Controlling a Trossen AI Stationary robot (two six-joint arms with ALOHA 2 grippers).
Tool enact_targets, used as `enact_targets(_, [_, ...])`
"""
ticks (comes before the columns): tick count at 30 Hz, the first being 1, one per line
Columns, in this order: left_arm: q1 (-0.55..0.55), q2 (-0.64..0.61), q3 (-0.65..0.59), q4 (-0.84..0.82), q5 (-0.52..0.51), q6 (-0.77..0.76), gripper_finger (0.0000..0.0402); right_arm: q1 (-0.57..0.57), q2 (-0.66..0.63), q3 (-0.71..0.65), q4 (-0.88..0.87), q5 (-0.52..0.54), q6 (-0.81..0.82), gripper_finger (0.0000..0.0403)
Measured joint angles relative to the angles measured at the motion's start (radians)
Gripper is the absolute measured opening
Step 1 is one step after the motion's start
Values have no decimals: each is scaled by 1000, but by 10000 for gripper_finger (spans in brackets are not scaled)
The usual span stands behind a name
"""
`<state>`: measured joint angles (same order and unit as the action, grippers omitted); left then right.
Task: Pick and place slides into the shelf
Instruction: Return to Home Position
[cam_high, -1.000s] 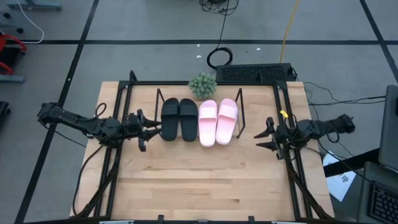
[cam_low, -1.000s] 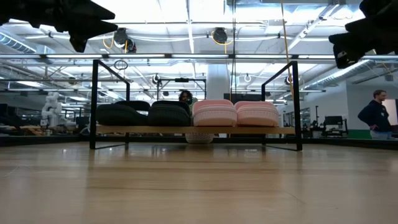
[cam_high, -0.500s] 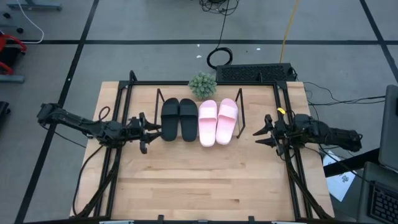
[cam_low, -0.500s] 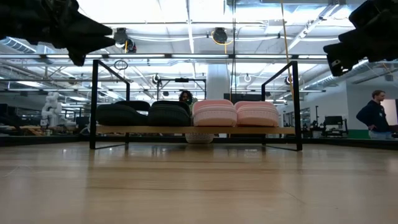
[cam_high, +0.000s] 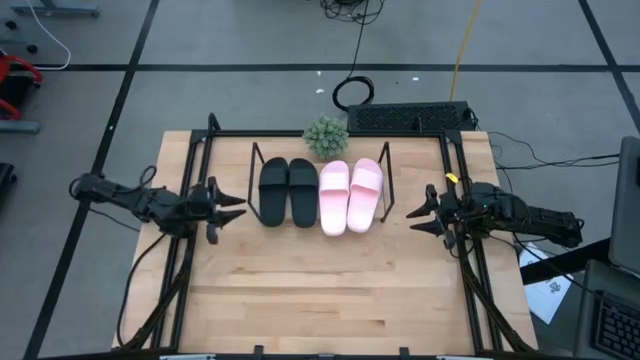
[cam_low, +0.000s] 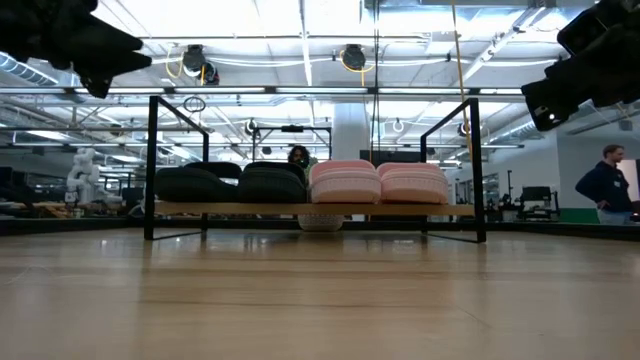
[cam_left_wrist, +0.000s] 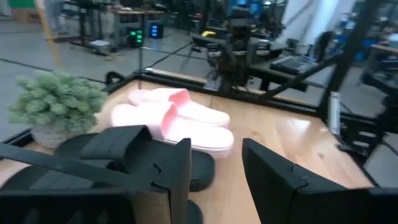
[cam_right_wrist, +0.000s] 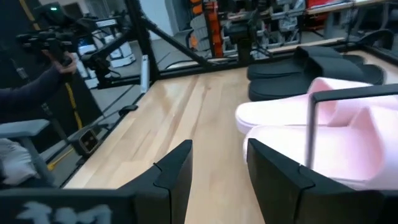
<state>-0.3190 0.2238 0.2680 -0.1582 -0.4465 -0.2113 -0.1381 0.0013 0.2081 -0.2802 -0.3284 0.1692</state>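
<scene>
The shelf stands at the table's far middle. Its wooden board carries all the slides side by side on their soles. The black pair is on the left and the pink pair on the right. My left gripper hovers open, level, left of the shelf, and points toward the black slides. My right gripper hovers open, level, right of the shelf, and faces the pink slides. Nothing lies between either gripper's fingers.
A small potted plant and a keyboard sit behind the shelf. A black frame runs along the table's sides. Bare wood lies between the shelf and the near edge. A person stands in the room beyond.
My left gripper has drawn back from the shelf toward the table's left edge and sunk a little, still open. The rear of my right arm has swung toward the near edge, while its gripper has stayed beside the shelf. The slides have not moved.
</scene>
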Motion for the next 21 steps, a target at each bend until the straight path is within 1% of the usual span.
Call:
enact_targets(3, [-46,-48,-3,-52,0,-9,145,0,0,0,-1,-27,2,144])
enact_targets(5, [-77,-60,-22,-37,-12,-11,145,0,0,0,9,-38,2,144])
enact_targets(9, [-129,-62,-67,-15,-72,3,145,-8,0,0,30,-40,0,144])
enact_targets(14, [-161,-63,-84,-13,-160,28,145,-66,0,0,22,-40,-8,144])
enact_targets(17, [-160,-69,-84,-12,-180,34,145,-114,0,0,24,-49,-13,144])
enact_targets(21, [-158,-69,-88,-30,-159,15,145,-178,0,0,30,-166,-7,144])
